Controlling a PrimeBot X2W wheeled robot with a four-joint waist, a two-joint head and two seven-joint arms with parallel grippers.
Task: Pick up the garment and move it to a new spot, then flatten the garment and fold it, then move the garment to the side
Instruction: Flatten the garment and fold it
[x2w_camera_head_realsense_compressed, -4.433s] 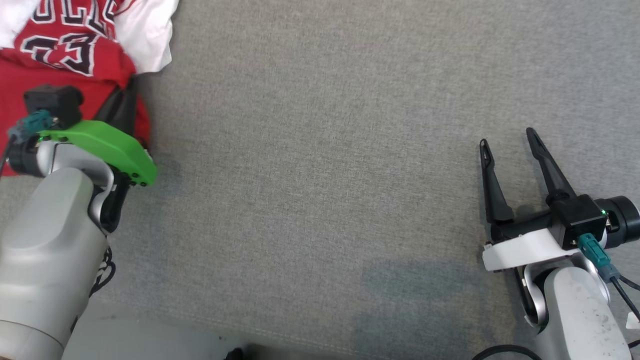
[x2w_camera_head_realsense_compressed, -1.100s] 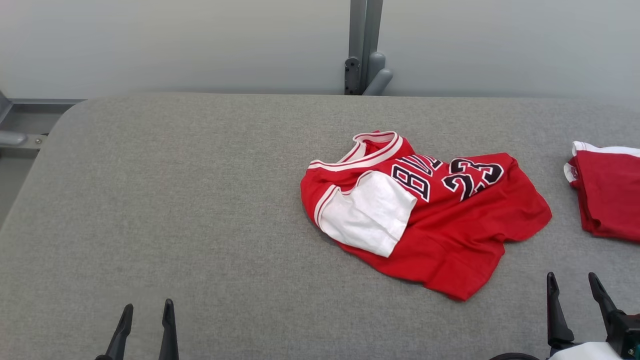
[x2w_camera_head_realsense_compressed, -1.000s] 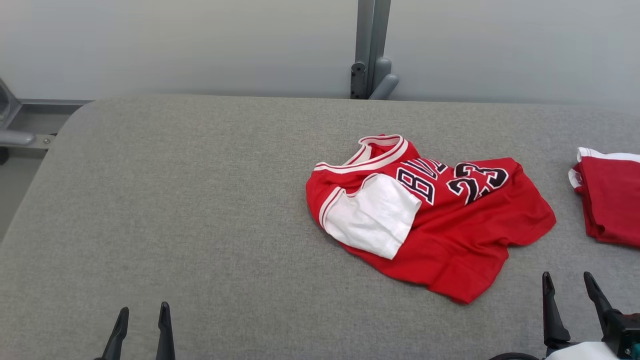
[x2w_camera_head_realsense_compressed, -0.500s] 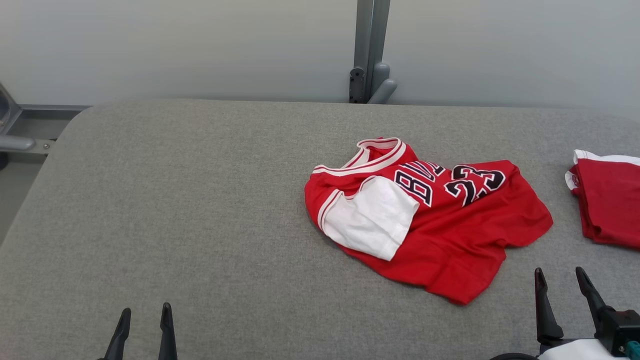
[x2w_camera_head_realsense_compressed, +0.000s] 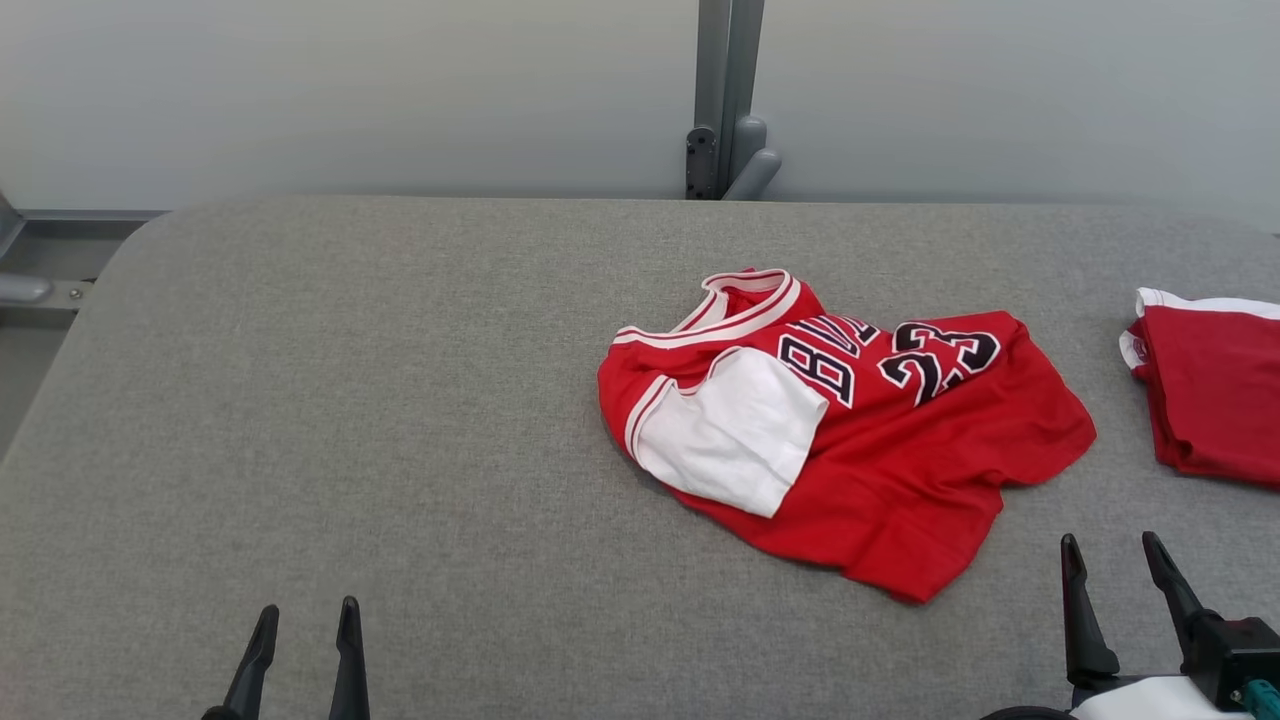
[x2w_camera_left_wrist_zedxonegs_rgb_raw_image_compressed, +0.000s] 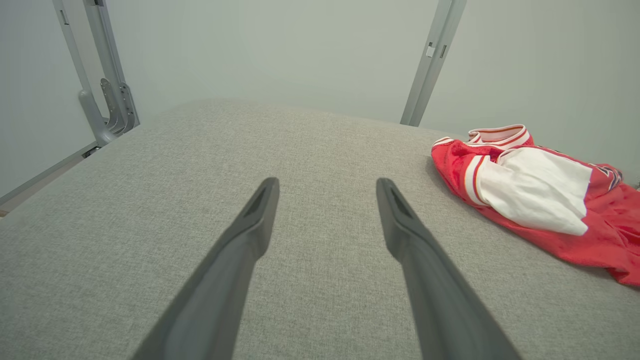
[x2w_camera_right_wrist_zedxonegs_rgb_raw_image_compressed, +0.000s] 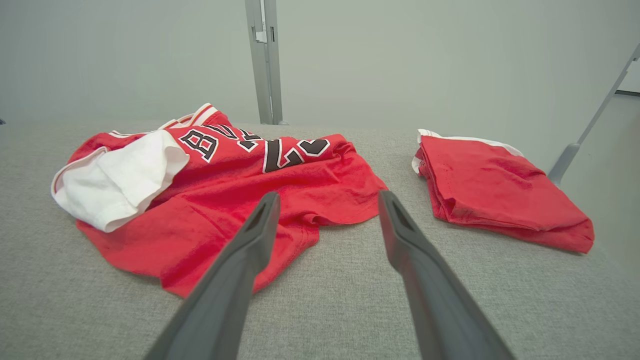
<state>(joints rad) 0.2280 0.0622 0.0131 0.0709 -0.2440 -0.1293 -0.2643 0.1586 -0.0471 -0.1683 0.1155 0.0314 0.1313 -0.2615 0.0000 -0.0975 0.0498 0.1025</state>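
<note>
Where the table (x2w_camera_head_realsense_compressed: 350, 400) runs bare ahead of your left claw (x2w_camera_head_realsense_compressed: 308, 606), you have room to its rounded far-left edge. Both claws stand released and empty. The jersey (x2w_camera_head_realsense_compressed: 900, 450) lies crumpled just ahead-left of your right claw (x2w_camera_head_realsense_compressed: 1109, 540). Seconds ago the left claw was on it; now it is well apart.

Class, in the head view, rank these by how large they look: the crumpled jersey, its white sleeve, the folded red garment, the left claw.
1. crumpled jersey
2. white sleeve and folded red garment: about alike; garment cut off at the edge
3. left claw, partly cropped
</note>
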